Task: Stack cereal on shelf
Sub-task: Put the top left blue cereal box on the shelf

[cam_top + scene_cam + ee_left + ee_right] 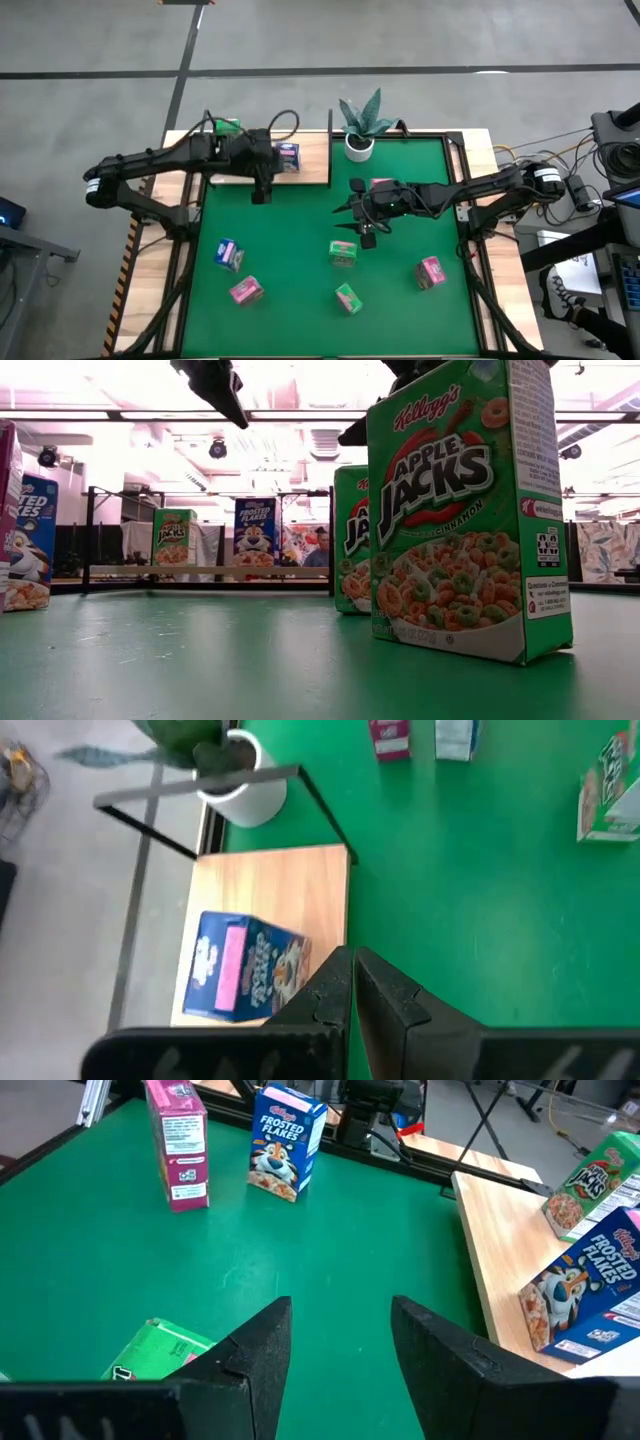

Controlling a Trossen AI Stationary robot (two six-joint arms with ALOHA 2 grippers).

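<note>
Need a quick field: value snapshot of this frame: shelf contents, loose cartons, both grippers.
shelf: light-wood board with black posts, at the table's far left
on shelf: blue-and-white Frosted Flakes carton; green Apple Jacks carton
loose on green felt: blue carton, three pink cartons, two green cartons
left gripper: shut, empty, at the shelf's front edge
right gripper: open, empty, above a green carton
potted plant: beside the shelf
</note>
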